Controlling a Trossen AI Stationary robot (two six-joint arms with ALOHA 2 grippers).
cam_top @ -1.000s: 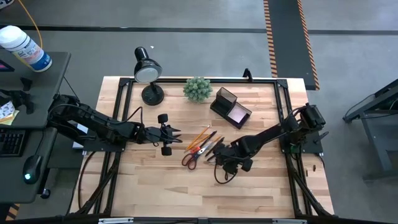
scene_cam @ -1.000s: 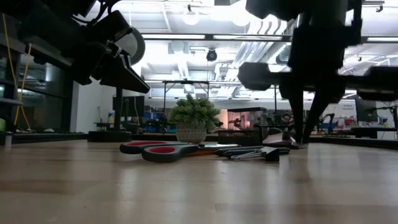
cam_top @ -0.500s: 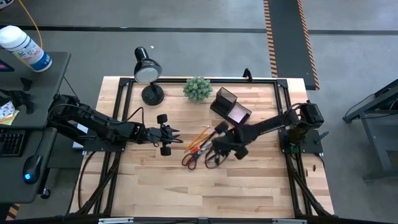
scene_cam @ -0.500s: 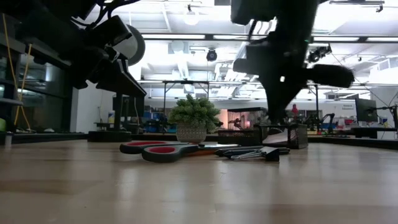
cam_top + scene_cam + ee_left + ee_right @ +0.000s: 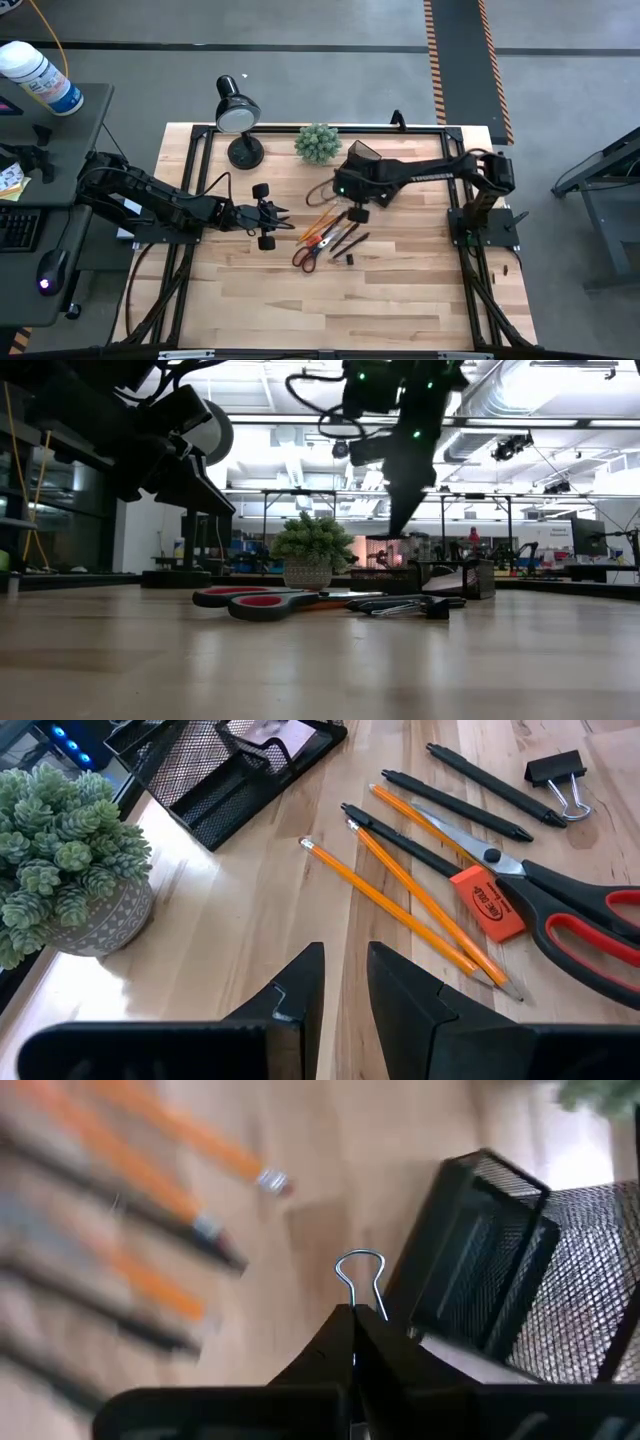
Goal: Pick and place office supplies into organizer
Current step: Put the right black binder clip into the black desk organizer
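- right gripper [image 5: 347, 186], upper middle of the high view, is clamped on a binder clip [image 5: 360, 1283] right by the mesh organizer [image 5: 372, 171]; likely about to drop it in.
- only the pink sticky pad [image 5: 384, 183] seems to be in the tray.
- left on the table, centre frame: scissors [image 5: 310, 251], pencils [image 5: 395, 898], pens [image 5: 485, 790], eraser [image 5: 487, 903], another clip [image 5: 558, 768].
- left gripper [image 5: 266, 222] waits centre-left, fingers slightly apart, empty.

Your high view is evenly lit, sharp, shadows soft. Low view: ceiling lights [image 5: 306, 388] glare at 12 o'clock, arms silhouetted, near table [image 5: 320, 670] soft. Right wrist view shows motion blur on pencils [image 5: 150, 1150] toward 10 o'clock.
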